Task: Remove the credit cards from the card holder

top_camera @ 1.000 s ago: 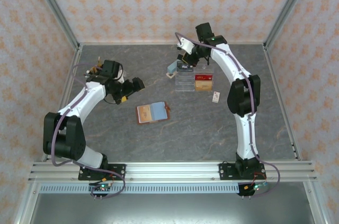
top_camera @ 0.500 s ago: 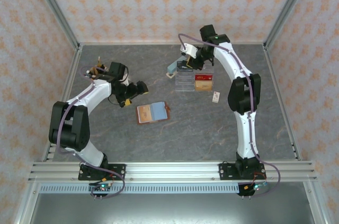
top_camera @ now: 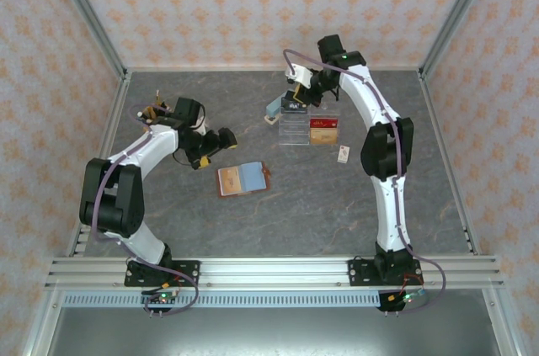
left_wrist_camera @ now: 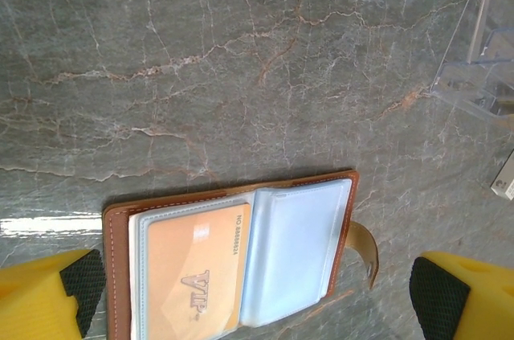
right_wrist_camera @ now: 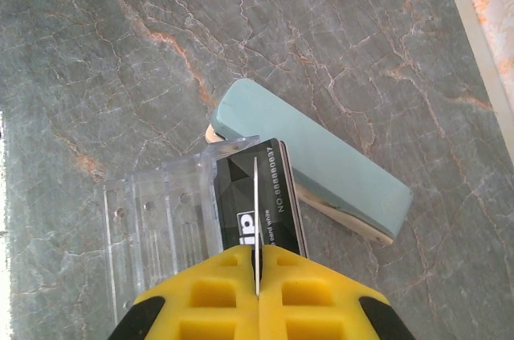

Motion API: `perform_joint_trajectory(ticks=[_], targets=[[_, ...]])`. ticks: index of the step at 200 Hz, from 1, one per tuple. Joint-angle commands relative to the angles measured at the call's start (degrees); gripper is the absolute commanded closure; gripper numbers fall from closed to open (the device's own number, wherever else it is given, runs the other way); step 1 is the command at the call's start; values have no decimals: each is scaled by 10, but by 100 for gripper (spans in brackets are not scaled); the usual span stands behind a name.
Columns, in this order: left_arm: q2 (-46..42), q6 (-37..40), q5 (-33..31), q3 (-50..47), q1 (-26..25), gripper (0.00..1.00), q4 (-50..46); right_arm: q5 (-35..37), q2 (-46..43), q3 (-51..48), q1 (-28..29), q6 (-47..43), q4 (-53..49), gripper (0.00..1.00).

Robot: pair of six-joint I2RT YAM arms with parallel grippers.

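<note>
The left tool (left_wrist_camera: 259,288) is seen spread wide over the open card holder (left_wrist_camera: 233,264), lower centre of its wrist view; the right tool (right_wrist_camera: 257,253) is clamped on a thin card (right_wrist_camera: 254,195), seen edge-on.

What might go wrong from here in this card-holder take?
1. The right gripper pinches a thin card edge-on above the clear organiser; the card may slip or miss the organiser.
2. The open left gripper faces the card holder, which nothing holds down; pulling the tan VIP card from its clear sleeve could drag the holder along.
</note>
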Motion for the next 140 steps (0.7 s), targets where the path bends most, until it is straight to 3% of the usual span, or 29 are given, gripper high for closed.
perform_joint_trajectory(ticks=[1,54,140], targets=[[7,6,9,12,-7,0,-1,-11,24,20,0,-32,-17,100],[10,3,13,9,-10,0,4,1,35,21,1,-43,-16,100],[19,3,18,12,-17,0,5,-9,35,20,1,-20,-9,79]])
